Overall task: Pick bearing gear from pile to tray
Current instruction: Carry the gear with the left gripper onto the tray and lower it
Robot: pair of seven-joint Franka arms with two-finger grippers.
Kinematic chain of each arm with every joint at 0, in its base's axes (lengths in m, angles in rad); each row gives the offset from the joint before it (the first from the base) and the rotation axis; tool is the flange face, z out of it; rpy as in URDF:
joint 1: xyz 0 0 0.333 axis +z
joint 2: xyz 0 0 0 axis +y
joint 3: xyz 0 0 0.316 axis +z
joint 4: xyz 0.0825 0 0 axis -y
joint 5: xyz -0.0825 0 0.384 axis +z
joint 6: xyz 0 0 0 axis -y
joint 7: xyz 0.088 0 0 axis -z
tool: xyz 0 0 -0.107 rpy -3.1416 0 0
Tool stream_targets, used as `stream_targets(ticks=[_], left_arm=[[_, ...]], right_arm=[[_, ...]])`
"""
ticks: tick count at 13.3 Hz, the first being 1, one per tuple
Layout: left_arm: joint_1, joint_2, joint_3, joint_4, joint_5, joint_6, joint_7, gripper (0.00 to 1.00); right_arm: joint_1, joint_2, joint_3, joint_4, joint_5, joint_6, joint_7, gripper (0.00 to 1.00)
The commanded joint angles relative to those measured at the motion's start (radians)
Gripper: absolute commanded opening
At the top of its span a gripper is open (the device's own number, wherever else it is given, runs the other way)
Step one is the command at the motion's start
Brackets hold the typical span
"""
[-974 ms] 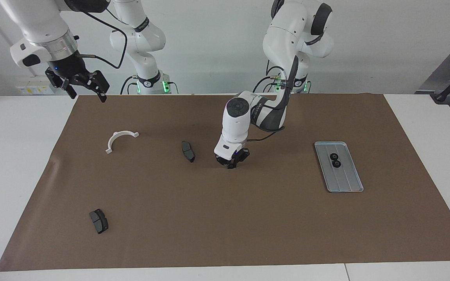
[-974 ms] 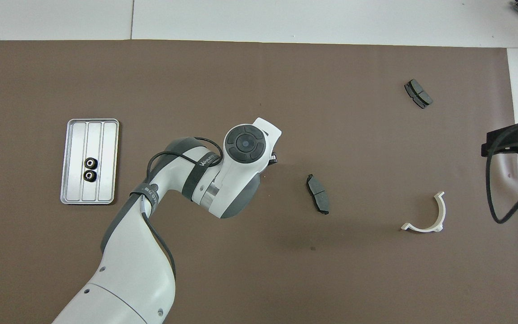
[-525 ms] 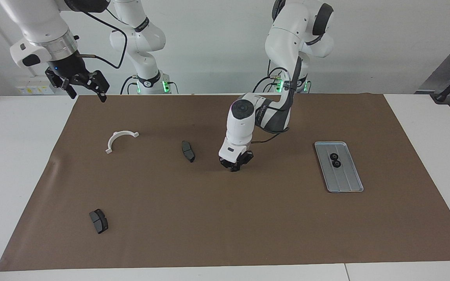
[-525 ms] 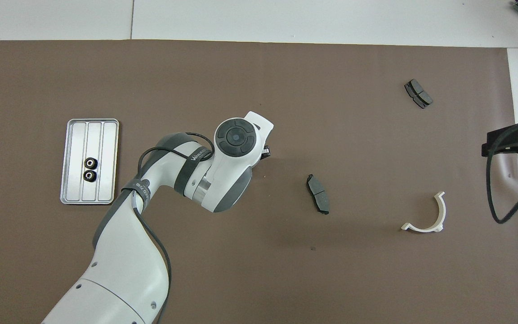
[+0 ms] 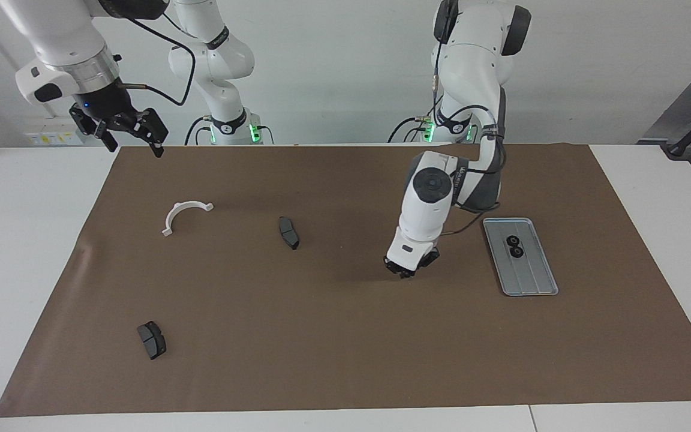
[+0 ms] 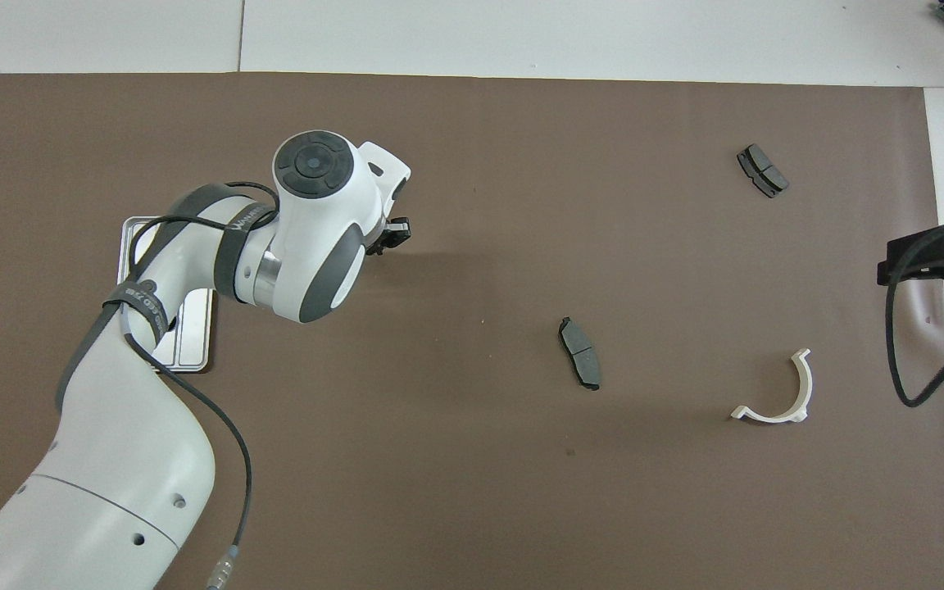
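Note:
My left gripper (image 5: pixel 404 273) hangs low over the brown mat, between the middle of the table and the tray (image 5: pixel 531 282). It is shut on a small dark bearing gear, mostly hidden by the fingertips. In the overhead view only the left gripper's tip (image 6: pixel 394 233) shows past the wrist, and the arm covers most of the tray (image 6: pixel 193 344). Two black bearing gears (image 5: pixel 514 246) lie side by side in the tray. My right gripper (image 5: pixel 132 143) waits open, raised over the mat's side edge at the right arm's end.
A white half-ring bracket (image 5: pixel 185 211) lies toward the right arm's end. One dark curved pad (image 5: pixel 289 232) lies near the mat's middle; another pad (image 5: pixel 152 339) is farther from the robots. The brown mat (image 5: pixel 345 336) covers most of the white table.
The left arm has swung from the mat's middle toward the tray, its gripper staying shut. The right arm has not moved.

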Motion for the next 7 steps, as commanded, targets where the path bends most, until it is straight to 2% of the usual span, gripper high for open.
stream_targets(ticks=[1,4,7], left_arm=[[0.095,-0.048,-0.01,-0.022,0.015,-0.063,0.178,0.0],[0.21,-0.127,-0.012,-0.107,0.014,-0.066,0.367,0.0],[0.293,-0.167,-0.01,-0.202,0.012,-0.033,0.536,0.0]], right_arm=[[-0.013,-0.027,0.005,-0.029,0.026,-0.001,-0.033,1.0],[-0.013,-0.027,0.005,-0.029,0.026,-0.001,-0.033,1.0],[-0.013,-0.027,0.005,-0.029,0.026,-0.001,-0.033,1.0]])
